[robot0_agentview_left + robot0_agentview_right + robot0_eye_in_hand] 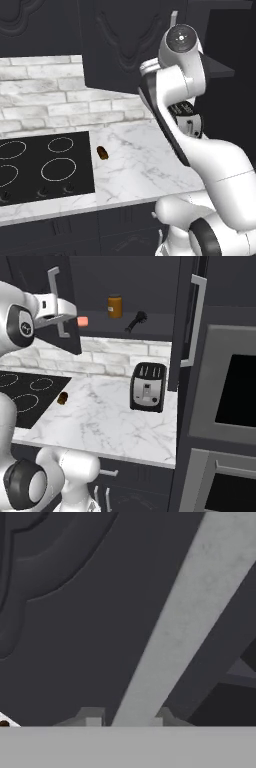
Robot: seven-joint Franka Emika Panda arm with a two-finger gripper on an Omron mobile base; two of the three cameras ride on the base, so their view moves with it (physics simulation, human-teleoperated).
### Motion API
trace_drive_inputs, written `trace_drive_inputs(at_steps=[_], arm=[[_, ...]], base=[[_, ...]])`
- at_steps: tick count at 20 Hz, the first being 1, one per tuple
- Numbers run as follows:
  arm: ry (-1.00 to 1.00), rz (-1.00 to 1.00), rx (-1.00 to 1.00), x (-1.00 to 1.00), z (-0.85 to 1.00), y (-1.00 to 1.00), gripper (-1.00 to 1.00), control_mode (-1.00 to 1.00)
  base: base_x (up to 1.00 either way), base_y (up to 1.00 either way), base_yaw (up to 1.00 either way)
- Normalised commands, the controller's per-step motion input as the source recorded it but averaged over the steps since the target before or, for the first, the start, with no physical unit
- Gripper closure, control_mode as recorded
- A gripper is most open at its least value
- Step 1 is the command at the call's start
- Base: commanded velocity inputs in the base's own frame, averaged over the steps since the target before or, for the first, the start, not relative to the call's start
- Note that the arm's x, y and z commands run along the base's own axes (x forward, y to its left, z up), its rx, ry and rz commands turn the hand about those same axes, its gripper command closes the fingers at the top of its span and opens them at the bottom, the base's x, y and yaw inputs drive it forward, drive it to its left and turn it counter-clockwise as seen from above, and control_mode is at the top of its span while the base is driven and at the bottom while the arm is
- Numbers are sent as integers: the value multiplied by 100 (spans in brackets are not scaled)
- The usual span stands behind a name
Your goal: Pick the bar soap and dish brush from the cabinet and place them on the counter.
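Observation:
The black cabinet stands with both doors swung out, its dark shelf [150, 331] in sight. On that shelf the salmon-pink bar soap [83, 321] lies at the left and the black dish brush [136, 321] near the middle. My gripper [59, 306] is up at the left door [125, 45], well left of the soap. In the hand view the door's silver bar handle [190, 622] runs slantwise between my fingertips [92, 719], and the gripper [127, 719] is open, not closed on it. The white marble counter [110, 421] lies below.
An amber jar [115, 306] stands on the shelf between soap and brush. A black toaster [148, 387] sits on the counter under the right door [182, 321]. A brown lump [102, 153] lies beside the black cooktop [40, 167]. A wall oven [235, 391] is at the right.

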Motion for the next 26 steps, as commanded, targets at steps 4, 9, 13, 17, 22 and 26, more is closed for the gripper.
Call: trace_drive_inputs(at_steps=[4, 9, 13, 17, 22, 26], arm=[[0, -1, 0, -64, -18, 22, 100, -100], [0, 0, 0, -63, -17, 30, 100, -100], [0, 0, -1, -62, -20, 34, 100, -100], [0, 0, -1, -59, -22, 37, 100, -100], [0, 0, -2, -44, -17, 34, 100, -100], [0, 0, -2, -22, -5, 25, 100, -100]], base=[[0, 0, 0], [0, 0, 0], [0, 0, 0], [0, 0, 0], [0, 0, 0], [0, 0, 0]])
